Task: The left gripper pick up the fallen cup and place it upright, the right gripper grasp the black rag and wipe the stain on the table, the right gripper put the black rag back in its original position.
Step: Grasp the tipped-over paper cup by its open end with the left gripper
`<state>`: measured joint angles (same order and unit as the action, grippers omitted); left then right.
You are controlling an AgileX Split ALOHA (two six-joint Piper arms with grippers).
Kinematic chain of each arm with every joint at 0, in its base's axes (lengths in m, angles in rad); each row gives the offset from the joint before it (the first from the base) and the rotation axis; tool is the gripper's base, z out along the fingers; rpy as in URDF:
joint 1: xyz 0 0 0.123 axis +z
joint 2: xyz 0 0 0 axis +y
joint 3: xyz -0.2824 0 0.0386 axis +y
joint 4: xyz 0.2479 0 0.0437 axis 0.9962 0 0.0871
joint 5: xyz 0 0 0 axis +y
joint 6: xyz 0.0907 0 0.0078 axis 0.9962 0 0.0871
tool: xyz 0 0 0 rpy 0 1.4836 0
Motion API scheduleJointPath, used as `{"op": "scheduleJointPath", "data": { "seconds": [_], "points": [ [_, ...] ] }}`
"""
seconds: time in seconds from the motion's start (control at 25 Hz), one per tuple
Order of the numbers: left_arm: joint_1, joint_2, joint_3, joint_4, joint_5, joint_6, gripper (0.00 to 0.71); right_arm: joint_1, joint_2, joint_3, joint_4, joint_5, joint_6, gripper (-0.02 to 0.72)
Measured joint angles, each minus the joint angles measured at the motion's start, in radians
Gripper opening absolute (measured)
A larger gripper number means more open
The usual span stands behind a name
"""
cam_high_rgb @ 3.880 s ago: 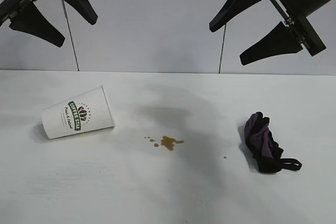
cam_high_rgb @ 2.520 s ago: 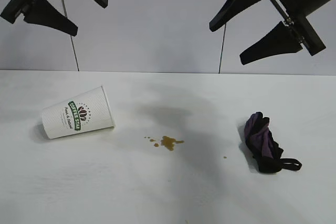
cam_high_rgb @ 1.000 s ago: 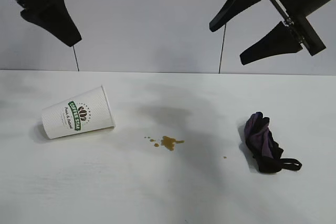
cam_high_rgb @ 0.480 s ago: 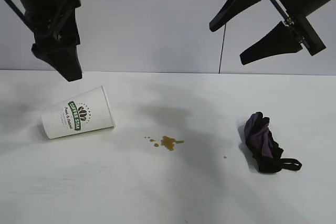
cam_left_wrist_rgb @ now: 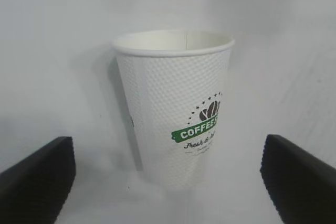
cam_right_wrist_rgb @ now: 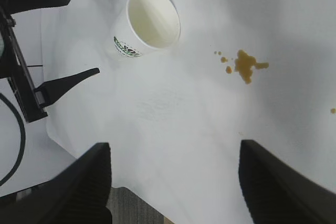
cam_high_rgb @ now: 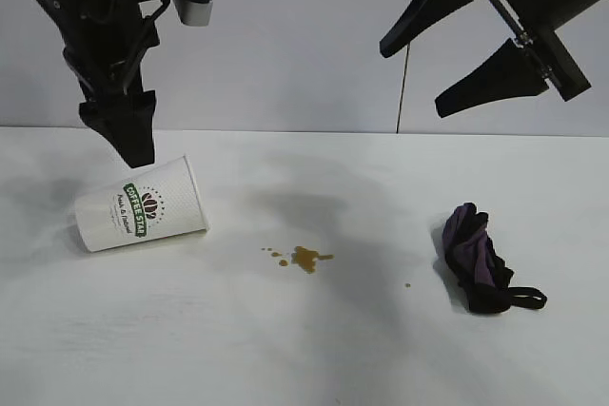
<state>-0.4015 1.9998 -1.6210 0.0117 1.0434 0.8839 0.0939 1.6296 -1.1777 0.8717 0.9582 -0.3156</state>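
Note:
The white cup (cam_high_rgb: 143,204) lies on its side at the left of the table (cam_high_rgb: 285,358), mouth toward the middle. My left gripper (cam_high_rgb: 130,145) hangs open just above its base end, fingers pointing down, apart from it. In the left wrist view the cup (cam_left_wrist_rgb: 176,108) sits between the two wide-spread fingers (cam_left_wrist_rgb: 37,182), untouched. The brown stain (cam_high_rgb: 303,257) marks the table's middle. The black rag (cam_high_rgb: 476,259) lies bunched at the right. My right gripper (cam_high_rgb: 411,81) stays high above the rag, open and empty. The right wrist view shows the cup (cam_right_wrist_rgb: 152,19), the stain (cam_right_wrist_rgb: 244,65) and the left gripper (cam_right_wrist_rgb: 79,35).
A tiny brown droplet (cam_high_rgb: 407,284) sits between the stain and the rag. A grey panelled wall (cam_high_rgb: 285,45) stands behind the table. The right wrist view shows the table's edge (cam_right_wrist_rgb: 79,153) at the lower left.
The left arm has swung down from the top left corner and now points its open fingers at the cup. The right arm, cup, rag and stain have not moved.

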Motion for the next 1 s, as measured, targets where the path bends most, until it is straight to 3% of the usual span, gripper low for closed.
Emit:
{"op": "scheduleJointPath", "data": {
  "seconds": [1.0],
  "points": [
    [0.0, 0.188, -0.095, 0.014, 0.007, -0.045, 0.687, 0.0, 0.0, 0.0, 0.0, -0.008, 0.0, 0.473]
  ]
}}
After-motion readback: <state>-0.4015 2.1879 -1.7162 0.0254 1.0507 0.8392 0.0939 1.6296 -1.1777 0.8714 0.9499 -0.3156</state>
